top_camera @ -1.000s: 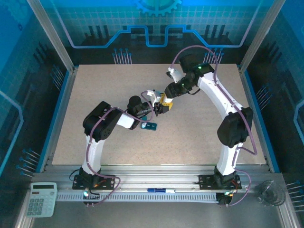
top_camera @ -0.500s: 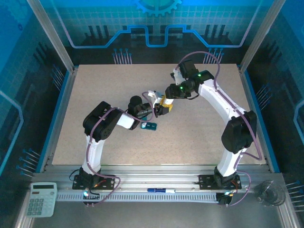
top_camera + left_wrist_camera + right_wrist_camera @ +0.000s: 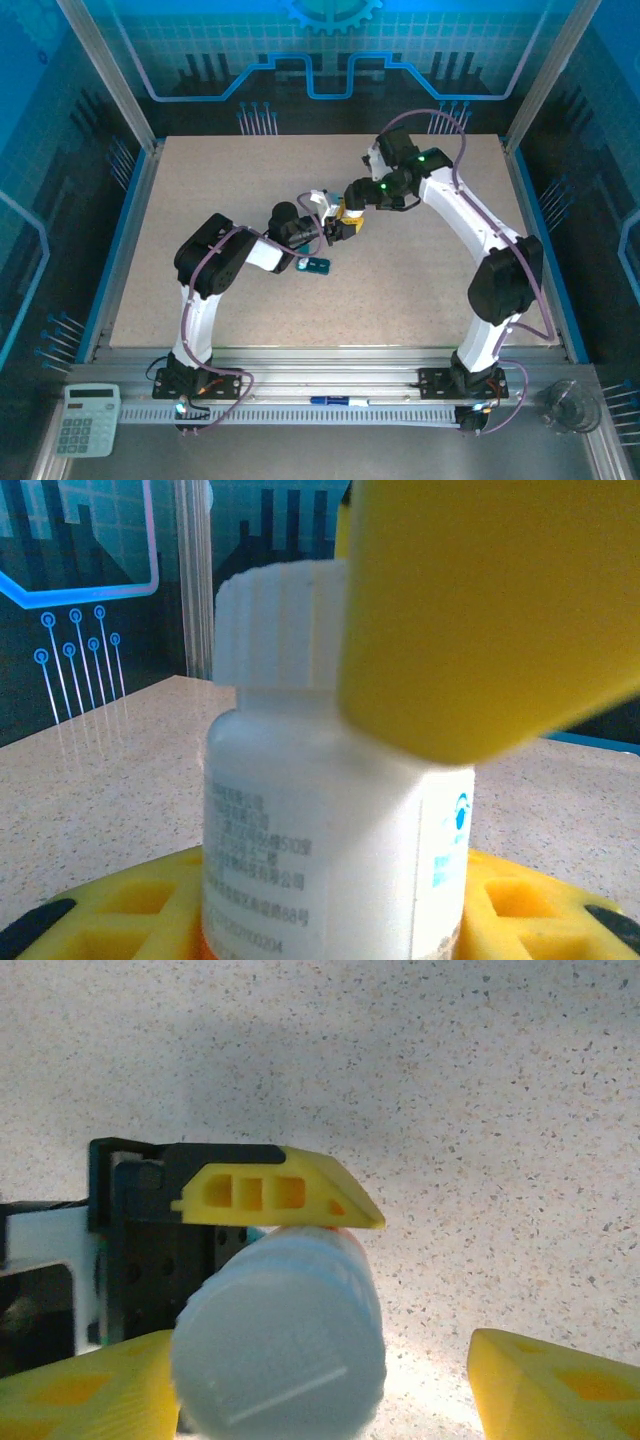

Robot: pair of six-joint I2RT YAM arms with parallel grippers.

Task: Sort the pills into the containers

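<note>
Bottle [image 3: 320, 820], judged light, rigid and smooth-walled, is clamped by the body in the left fingers [image 3: 280, 1195] at centre of the top view; right fingers [image 3: 560, 1380] stand apart about its ribbed cap [image 3: 280, 1355], the surest purchase for twisting. Pill box [image 3: 316, 265] lies on the counter [image 3: 420, 290] just below them, judged light, stiff, apt to skid: grip across its long walls.

I work in a robotics lab cell. My speckled table [image 3: 200, 190] is boxed in by aluminium posts [image 3: 104, 65] and clear panels [image 3: 320, 40] printed with glowing blue circuit patterns. A calculator [image 3: 87, 420] and a pen [image 3: 335, 401] lie on the metal rail [image 3: 280, 412] in front.
</note>
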